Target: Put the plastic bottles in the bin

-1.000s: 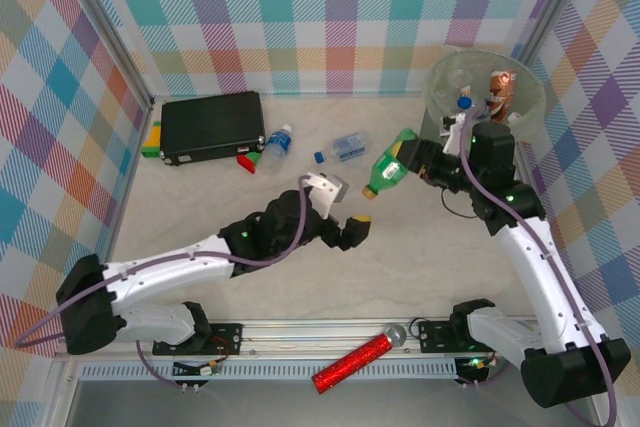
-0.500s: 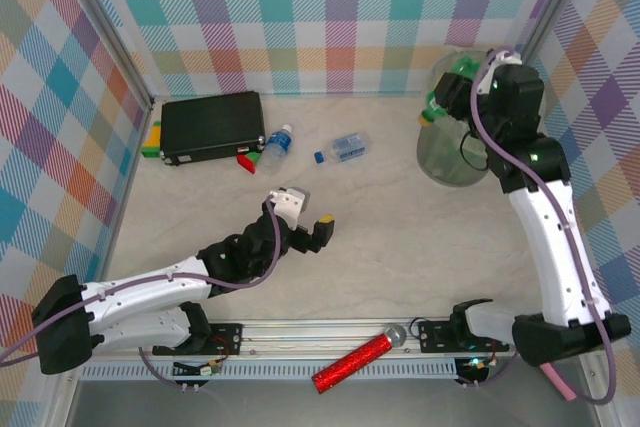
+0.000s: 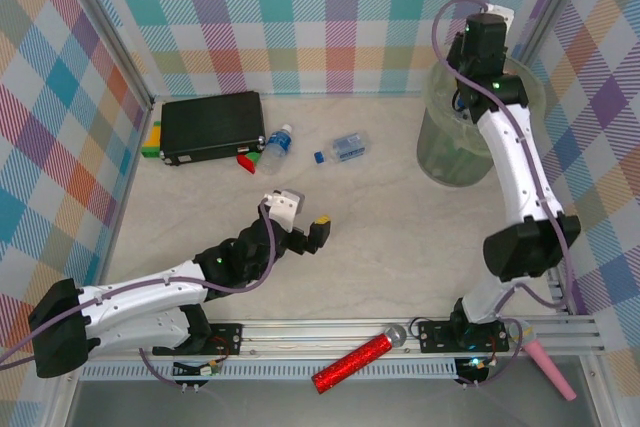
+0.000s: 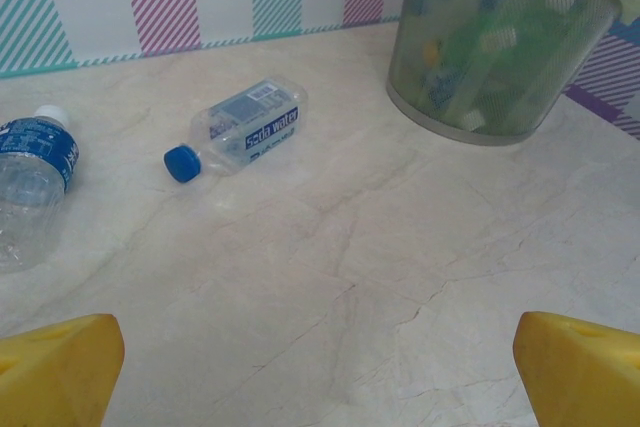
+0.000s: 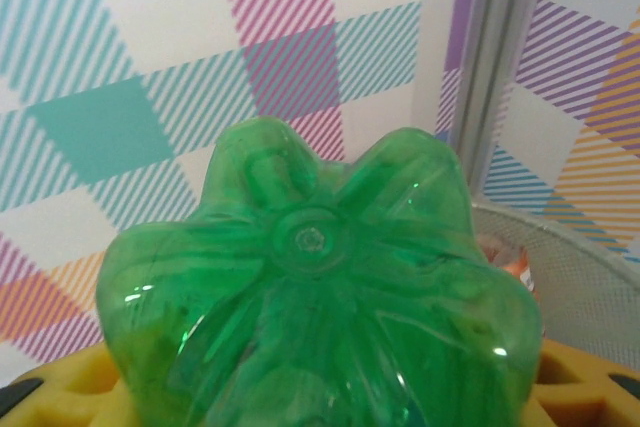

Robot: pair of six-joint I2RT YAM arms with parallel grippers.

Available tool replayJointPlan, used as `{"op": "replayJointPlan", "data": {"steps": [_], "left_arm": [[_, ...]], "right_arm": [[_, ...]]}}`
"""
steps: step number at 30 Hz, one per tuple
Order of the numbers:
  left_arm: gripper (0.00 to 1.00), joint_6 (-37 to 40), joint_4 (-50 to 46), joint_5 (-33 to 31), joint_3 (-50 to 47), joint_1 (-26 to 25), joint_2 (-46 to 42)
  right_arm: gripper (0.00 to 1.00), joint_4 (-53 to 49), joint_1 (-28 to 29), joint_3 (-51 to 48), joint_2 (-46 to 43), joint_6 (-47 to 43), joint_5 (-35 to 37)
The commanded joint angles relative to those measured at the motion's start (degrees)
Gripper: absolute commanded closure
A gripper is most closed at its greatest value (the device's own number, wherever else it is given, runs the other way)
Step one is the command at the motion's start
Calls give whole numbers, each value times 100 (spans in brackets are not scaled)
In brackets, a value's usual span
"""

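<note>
Bottles are mostly in the bin point(image 3: 450, 159) already, so I judge the task to be near its end. From the top camera, the bin stands at the far right of the table point(image 3: 420, 247), and the right arm point(image 3: 510, 152) reaches up over its rim. Two bottles lie on the table at the far side: a white-cap bottle point(image 3: 274, 148) just beside the black case point(image 3: 210, 127), and a blue-cap bottle point(image 3: 343, 147) a little to its right, well apart from the bin. The left gripper point(image 3: 305, 229) hovers over bare table nearer to the arms, its fingers spread wide with nothing between them. From the left wrist camera, both lying bottles are ahead at the left, and several bottles, green and clear, show through the bin wall at the far right. From the right wrist camera, the right gripper point(image 5: 320, 392) pinches a green bottle point(image 5: 310, 267) between its yellow pads, base toward the camera, with the bin rim low at the right. This bottle seems ready to be dropped in; after it, the two on the table are left.
</note>
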Motion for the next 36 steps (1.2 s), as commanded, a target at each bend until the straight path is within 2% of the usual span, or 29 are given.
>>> {"op": "replayJointPlan", "data": {"steps": [1, 7, 11, 16, 19, 36], "left_arm": [[0, -26, 127, 45, -30, -35, -105], [0, 3, 97, 38, -39, -24, -225], [1, 31, 86, 34, -48, -23, -284], [0, 68, 75, -35, -60, -29, -298], [0, 64, 83, -7, -57, -25, -279], [0, 3, 136, 147, -31, -28, -156]], "right_arm": [[47, 35, -147, 418, 418, 19, 287], [47, -149, -225, 1156, 1352, 10, 402], [47, -661, -300, 1637, 1939, 170, 377], [45, -1278, -437, 1779, 2259, 605, 103], [45, -1514, -534, 1728, 2260, 897, -47], [46, -1393, -477, 1846, 1273, 775, -1175]]}}
